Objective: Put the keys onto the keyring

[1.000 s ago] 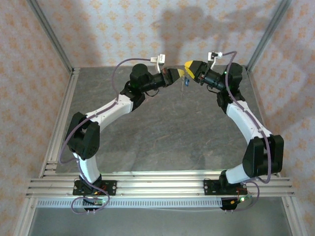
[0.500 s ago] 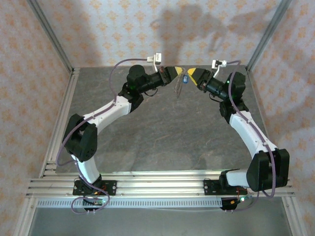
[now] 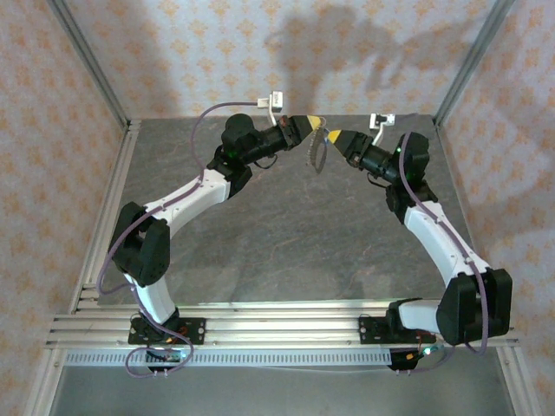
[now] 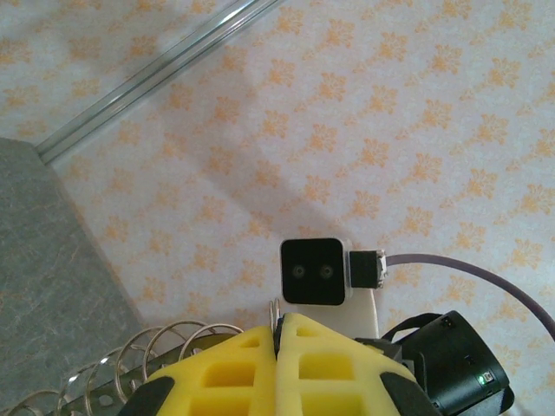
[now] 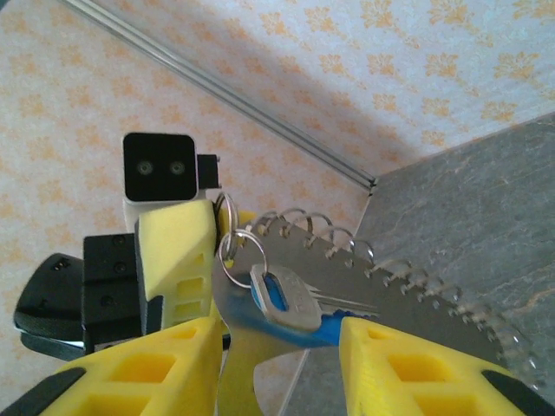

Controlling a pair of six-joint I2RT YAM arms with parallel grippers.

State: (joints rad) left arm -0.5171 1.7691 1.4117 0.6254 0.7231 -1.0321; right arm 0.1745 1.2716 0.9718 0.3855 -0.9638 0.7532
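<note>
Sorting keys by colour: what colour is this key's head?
Bright blue; the key shows best in the right wrist view.

- Right gripper [image 3: 330,135]: a second ago its tip met the left gripper [image 3: 309,122] at the far middle. It has since pulled back to the right and nearer, leaving a small gap between the tips.
- Right arm: elbow has sunk toward the near right corner, and the forearm has drawn out longer.
- Left gripper: shifted slightly left and farther.
- Strand [image 3: 314,154]: moved left with the left gripper and now hangs under its tip.
- Key [image 5: 282,299]: first dangled below the tips, then rose to tip height.
</note>
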